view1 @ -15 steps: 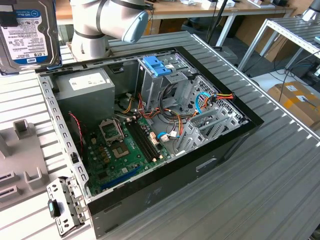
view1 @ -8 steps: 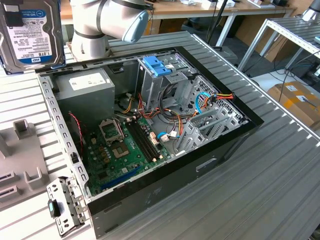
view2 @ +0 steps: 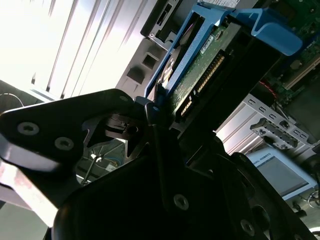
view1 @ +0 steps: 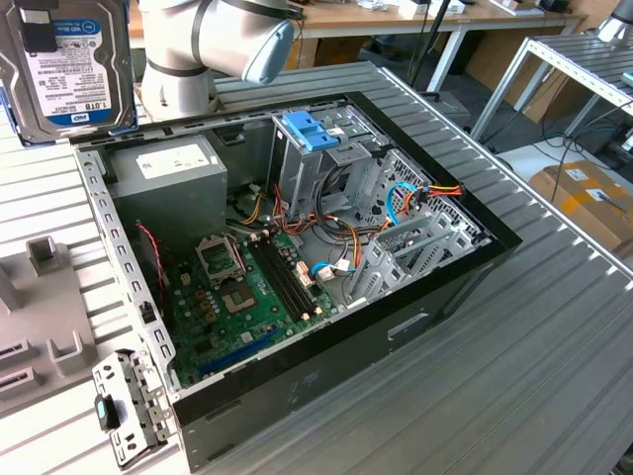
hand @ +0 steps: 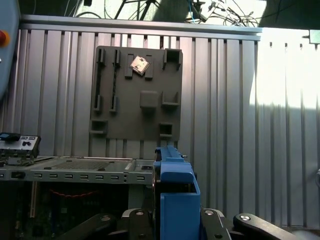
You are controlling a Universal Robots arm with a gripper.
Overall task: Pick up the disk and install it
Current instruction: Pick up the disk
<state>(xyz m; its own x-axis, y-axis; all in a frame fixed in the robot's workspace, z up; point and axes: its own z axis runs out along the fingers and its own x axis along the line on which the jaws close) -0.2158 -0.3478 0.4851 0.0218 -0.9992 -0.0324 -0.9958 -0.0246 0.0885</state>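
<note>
The gripper (view2: 157, 109) holds the disk (view1: 64, 64) tight, and the disk stands tall on its end, up in the air, at the exterior view's left of the open computer box (view1: 396, 336).

The disk (view1: 64, 59) is showing a dull grey metal lid under a glossy white paper label. In the second wrist view its blue rails (view2: 265, 27) are looking like smooth, slightly shiny plastic, beside a matt green circuit board (view2: 200, 65). The tool (view2: 159, 102) is appearing matt black, whether metal or plastic I cannot tell, and is dotted with bright steel screws (view2: 180, 201). The tabletop (view1: 554, 327) is presenting ribbed, satin grey metal. The computer case (view1: 326, 371) is wearing a faintly glossy black shell over bare, perforated sheet metal. The fixture plate (hand: 137, 95) is looking like matt grey plastic. The robot arm (view1: 198, 40) is looking smooth and matt white.
</note>
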